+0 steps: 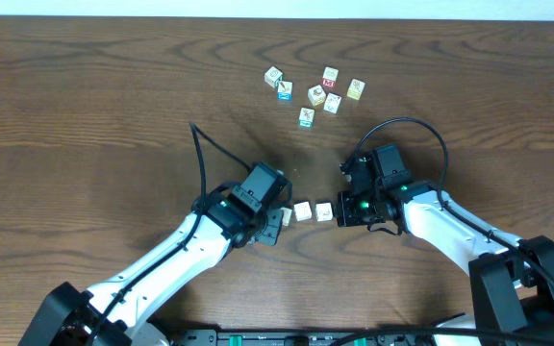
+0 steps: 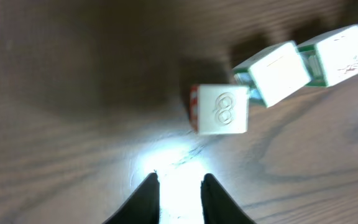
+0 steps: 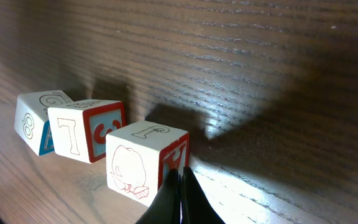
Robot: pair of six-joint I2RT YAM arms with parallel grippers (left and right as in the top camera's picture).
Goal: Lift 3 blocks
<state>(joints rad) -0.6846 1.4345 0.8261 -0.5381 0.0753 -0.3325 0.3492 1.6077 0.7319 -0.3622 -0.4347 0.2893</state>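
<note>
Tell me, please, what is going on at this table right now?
Two robot arms are working on a row of three pale blocks lying on the table between them. The left end effector is poised just short of the block at its end of the row, jaws slightly apart and empty. The right end effector is shut, its tip right beside the block at the other end. None is lifted yet. A cluster of other cubes sits farther back.
</note>
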